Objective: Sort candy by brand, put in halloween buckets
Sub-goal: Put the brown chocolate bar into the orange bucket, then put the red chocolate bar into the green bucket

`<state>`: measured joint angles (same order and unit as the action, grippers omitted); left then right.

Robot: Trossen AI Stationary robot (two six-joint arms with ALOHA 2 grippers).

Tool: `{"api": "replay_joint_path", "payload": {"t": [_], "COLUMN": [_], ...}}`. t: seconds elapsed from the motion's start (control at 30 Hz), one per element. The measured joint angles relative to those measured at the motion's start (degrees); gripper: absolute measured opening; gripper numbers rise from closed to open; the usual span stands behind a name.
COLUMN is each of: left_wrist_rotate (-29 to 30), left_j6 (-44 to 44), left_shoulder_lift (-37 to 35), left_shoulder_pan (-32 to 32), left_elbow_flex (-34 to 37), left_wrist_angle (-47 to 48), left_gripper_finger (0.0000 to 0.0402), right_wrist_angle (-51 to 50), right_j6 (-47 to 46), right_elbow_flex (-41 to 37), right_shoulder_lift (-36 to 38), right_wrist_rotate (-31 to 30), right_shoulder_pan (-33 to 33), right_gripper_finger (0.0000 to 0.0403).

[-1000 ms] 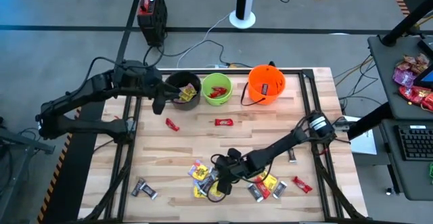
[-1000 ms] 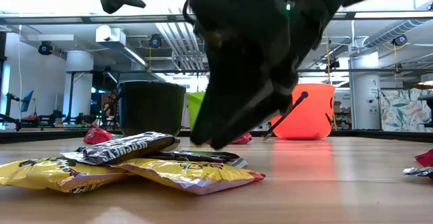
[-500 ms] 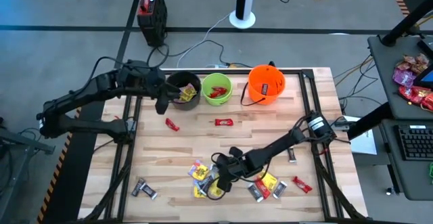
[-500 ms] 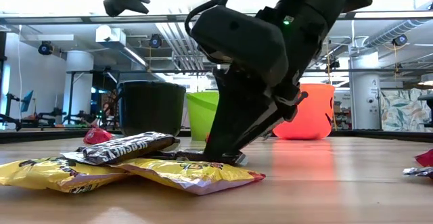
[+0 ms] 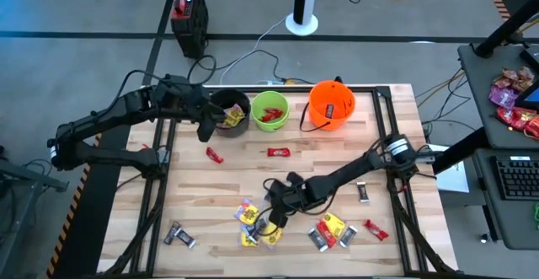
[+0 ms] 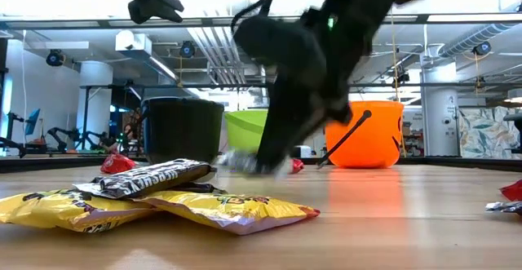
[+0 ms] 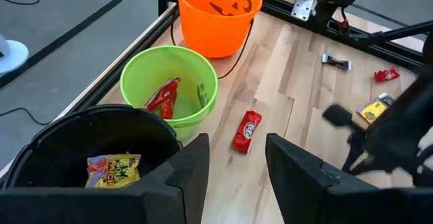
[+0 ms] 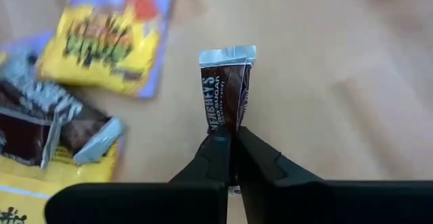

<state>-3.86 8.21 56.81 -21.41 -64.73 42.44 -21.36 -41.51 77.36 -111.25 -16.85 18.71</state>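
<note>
- Right gripper (image 8: 231, 158): fingers clamped together on the lower end of a dark brown Hershey's bar (image 8: 226, 88). The bar stands out past the fingertips, its crimped silver end farthest from them.
- In the low view the right gripper (image 6: 273, 160) and its bar are clear of the desk (image 6: 391, 221), above the pile of yellow packets (image 6: 220, 209).
- From above, the right gripper (image 5: 274, 222) is over the near middle of the desk (image 5: 227, 186), just beside the candy cluster (image 5: 253, 224).
- Left gripper (image 7: 237, 163): fingers apart, nothing between them. It hangs above the black bucket (image 7: 74, 143), near the far left of the desk.
- Black bucket holds a yellow packet (image 7: 111, 168).
- Lime green bucket (image 7: 169, 82) holds a red bar (image 7: 162, 97); it stands between the black one and the orange bucket (image 7: 216, 14).
- A red KitKat bar (image 7: 247, 130) lies loose on the desk, near the green bucket.
- Further wrapped sweets lie scattered near the desk's front: dark bars (image 5: 179, 235) at the left and a red one (image 5: 376, 229) at the right.
</note>
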Motion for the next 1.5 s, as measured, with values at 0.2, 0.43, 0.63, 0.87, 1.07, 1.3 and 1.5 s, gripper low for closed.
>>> {"api": "replay_joint_path", "payload": {"t": [0.2, 0.43, 0.63, 0.87, 1.07, 1.3, 1.5], "left_wrist_rotate": [-3.77, -9.61, -6.02, 2.89, 8.13, 9.51, 13.44], "left_j6": [-0.01, 4.48, 12.03, 20.36, 26.89, 34.1, 39.98], "left_shoulder_lift": [-0.53, -0.61, -0.27, 0.89, 2.28, 4.0, 5.82], "left_shoulder_pan": [0.09, 3.62, 9.94, 15.89, 18.21, 20.6, 23.54], "left_elbow_flex": [0.02, 0.02, 0.02, 0.02, 0.02, 0.04, 0.04], "left_wrist_angle": [0.13, 0.11, -1.04, -3.83, -4.37, -4.8, -8.82], "left_gripper_finger": [0.0129, 0.0129, 0.0129, 0.0129, 0.0129, 0.0129, 0.0129], "right_wrist_angle": [-26.9, -54.88, -57.63, -57.41, -55.39, -42.31, -29.75], "right_j6": [-2.26, -8.95, -4.87, 5.23, 11.55, 25.83, 35.46], "right_elbow_flex": [5.95, 15.21, 15.16, 15.06, 15.06, 14.36, 9.59], "right_shoulder_lift": [12.58, 23.26, 27.52, 25.05, 23.05, 24.11, 24.01], "right_wrist_rotate": [-9.56, -12.1, -5.66, 0.51, 0.28, 14.05, 20.62], "right_shoulder_pan": [-7.02, -27.06, -44.51, -53.66, -55.44, -51.58, -40.23], "right_gripper_finger": [0.0011, 0.0011, 0.0012, 0.0036, 0.0111, 0.0172, 0.0182]}}
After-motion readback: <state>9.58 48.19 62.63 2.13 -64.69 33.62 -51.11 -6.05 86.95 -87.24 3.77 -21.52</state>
